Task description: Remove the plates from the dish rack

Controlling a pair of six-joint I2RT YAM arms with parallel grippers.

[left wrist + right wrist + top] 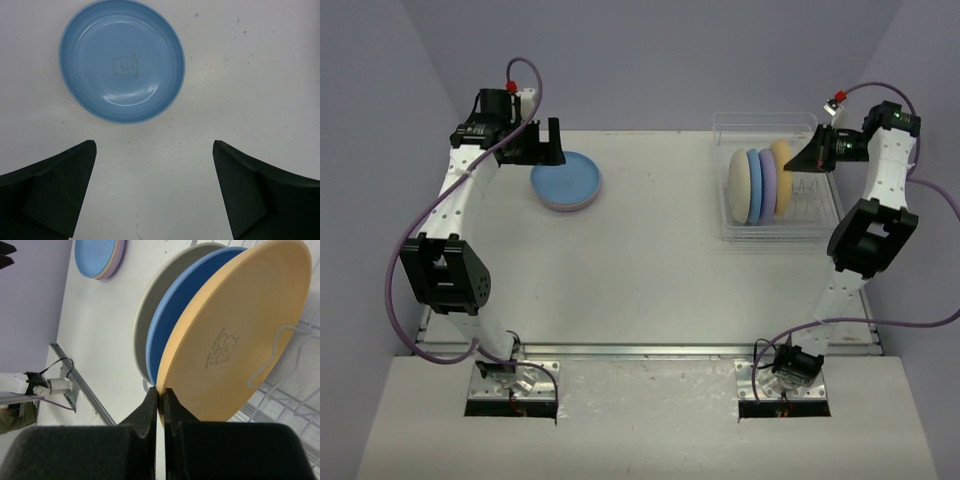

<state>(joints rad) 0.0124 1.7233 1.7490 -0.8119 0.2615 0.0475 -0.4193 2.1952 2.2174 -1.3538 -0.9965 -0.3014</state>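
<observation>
1. Left tool (154, 146): jaws spread wide and holding nothing, poised above the bench (650, 270) at its far-left side, just beside the stack of plates (566, 181).
2. Stack of plates: lies flat on the bench, far left. The top blue plate (122, 60) faces up and has a small bear outline printed at its centre. Cream and lavender-pink rims show beneath it in the right wrist view.
3. Dish rack (817, 222): clear and rectangular, set at the far-right part of the bench, well apart from the stack.
4. Rack contents, standing on edge and packed face to face, left to right: cream plate (738, 187), racked blue plate (755, 185), lavender plate (769, 180), yellow plate (235, 330). The yellow plate's printed face is turned toward the right arm.
5. Right tool (161, 390): fingers pinched together on the rim of the yellow plate, which still stands in the rack against its neighbours.
</observation>
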